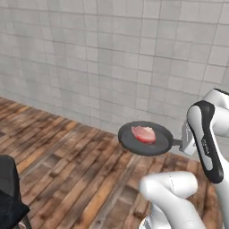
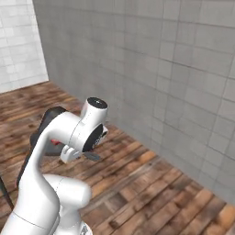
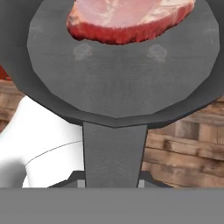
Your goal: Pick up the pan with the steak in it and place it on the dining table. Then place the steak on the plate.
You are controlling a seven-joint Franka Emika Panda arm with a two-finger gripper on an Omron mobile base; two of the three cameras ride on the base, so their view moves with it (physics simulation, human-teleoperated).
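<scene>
Dark grey pan (image 1: 145, 138) held level in mid-air above wooden floor (image 1: 67, 165); gripper (image 3: 112, 183) clamped tight on its handle (image 3: 113, 153); pink-red steak (image 1: 143, 133) lies inside pan.

Arm (image 1: 203, 134): glossy white rounded shells w/ dark grey/black bands at joints. One link has a black side strip w/ small pale lettering, unreadable; a joint cap (image 2: 97, 103) is black w/ pale mark.

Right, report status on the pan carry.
Gripper shut on dark grey frying pan handle. Pink-red steak inside. Pan aloft over wood floor. Nothing in the way.
</scene>
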